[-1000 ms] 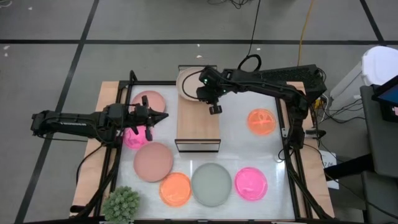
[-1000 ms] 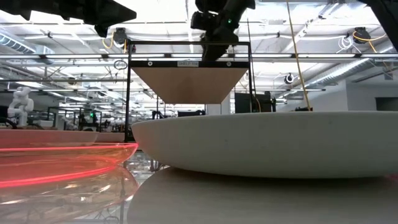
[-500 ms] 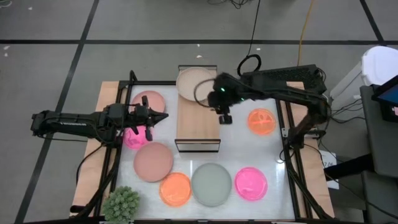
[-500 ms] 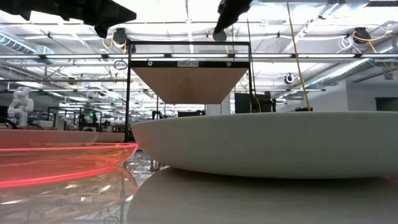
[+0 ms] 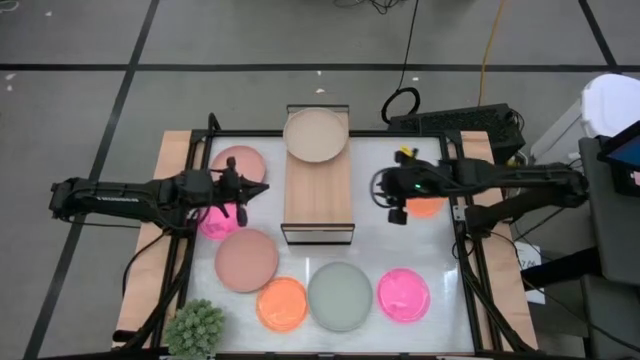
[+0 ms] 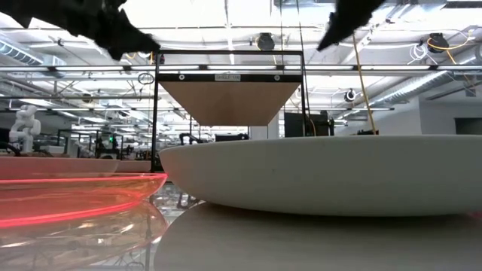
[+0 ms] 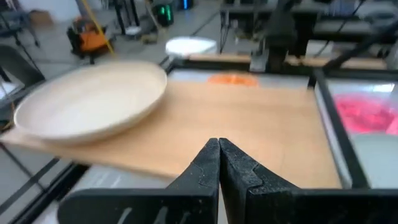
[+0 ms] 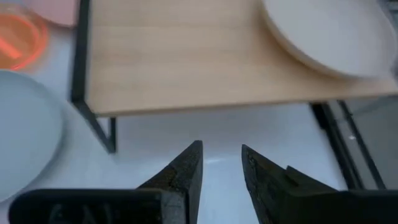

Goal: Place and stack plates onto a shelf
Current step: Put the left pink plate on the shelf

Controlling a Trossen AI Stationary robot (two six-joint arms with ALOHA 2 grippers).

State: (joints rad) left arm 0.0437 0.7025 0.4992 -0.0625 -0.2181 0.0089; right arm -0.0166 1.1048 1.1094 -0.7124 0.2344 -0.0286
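With beige plate point(image 5: 316, 133) now released on shelf point(image 5: 318, 195), right gripper point(image 5: 396, 214) (slightly parted, empty) is being retracted toward orange plate point(image 5: 429, 205); left gripper point(image 5: 240, 190) (closed, empty) is being lowered.

A spiky green plant ball point(image 5: 196, 327) sits at the counter's point(image 5: 428, 245) near-left corner — on the white table top. Beyond the counter, black and yellow cables point(image 5: 487, 50) trail across the grey floor point(image 5: 100, 90).

A large robotics lab or workshop hall: exposed ceiling trusses point(image 6: 392, 71) with strip lights, a white humanoid robot point(image 6: 22, 128) far off, taped grey floor point(image 5: 90, 100), trailing cables point(image 5: 408, 45).
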